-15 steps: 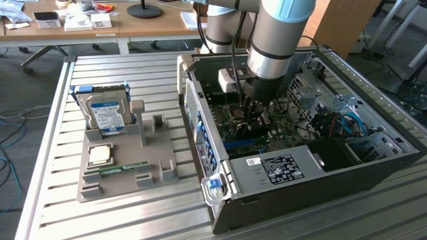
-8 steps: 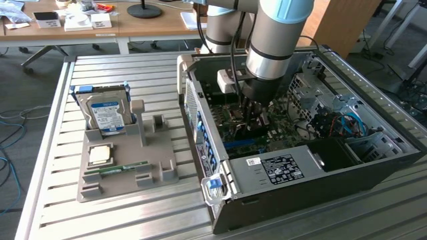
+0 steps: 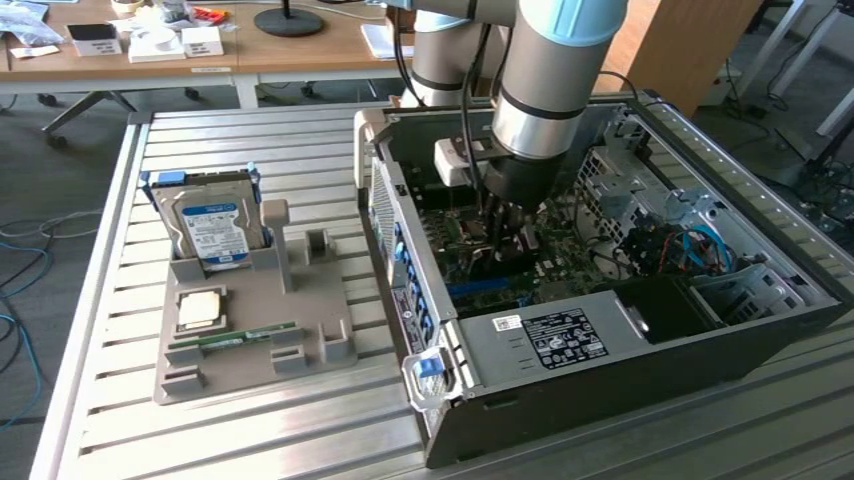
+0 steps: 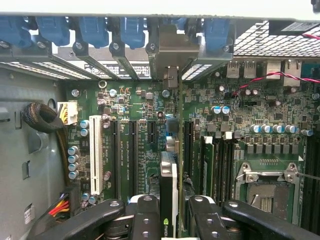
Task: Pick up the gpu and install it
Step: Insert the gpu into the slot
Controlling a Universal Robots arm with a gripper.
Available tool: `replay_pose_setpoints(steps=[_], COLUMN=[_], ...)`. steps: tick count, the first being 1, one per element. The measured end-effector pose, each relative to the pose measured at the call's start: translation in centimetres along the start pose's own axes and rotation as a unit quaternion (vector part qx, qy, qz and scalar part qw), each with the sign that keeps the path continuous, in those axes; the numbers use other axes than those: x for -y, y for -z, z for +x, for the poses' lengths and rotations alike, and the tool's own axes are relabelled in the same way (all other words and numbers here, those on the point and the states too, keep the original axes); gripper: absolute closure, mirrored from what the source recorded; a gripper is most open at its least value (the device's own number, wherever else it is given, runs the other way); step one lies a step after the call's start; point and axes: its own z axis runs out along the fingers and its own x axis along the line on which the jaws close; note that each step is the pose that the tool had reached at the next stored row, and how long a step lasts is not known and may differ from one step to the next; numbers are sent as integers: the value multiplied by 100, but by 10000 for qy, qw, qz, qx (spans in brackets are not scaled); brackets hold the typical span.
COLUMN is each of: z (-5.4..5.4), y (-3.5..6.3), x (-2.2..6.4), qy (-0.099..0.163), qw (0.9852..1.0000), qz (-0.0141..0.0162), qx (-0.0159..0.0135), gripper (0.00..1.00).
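Your graphics card (image 4: 170, 200) stands on edge between the gripper (image 4: 169, 220) fingers, clamped firmly, lowered over the motherboard (image 4: 240, 115) slots inside the open computer case (image 3: 667, 360). Its bracket points toward twelve o'clock, probably to meet the rear opening.

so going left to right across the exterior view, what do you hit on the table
hard drive standing in the grey holder → open computer case, where the gripper holds the gpu over the motherboard
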Motion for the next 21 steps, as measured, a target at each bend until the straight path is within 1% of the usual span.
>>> replay_pose_setpoints(steps=[3, 5, 11, 21], z=[1, 1, 0, 2], y=[6, 7, -3, -80], x=[1, 4, 18, 17], qy=[0, -1, 0, 0], qw=[10000, 10000, 10000, 10000], qz=[0, -1, 0, 1], qx=[-14, -17, -19, -19], gripper=[73, 73, 73, 73])
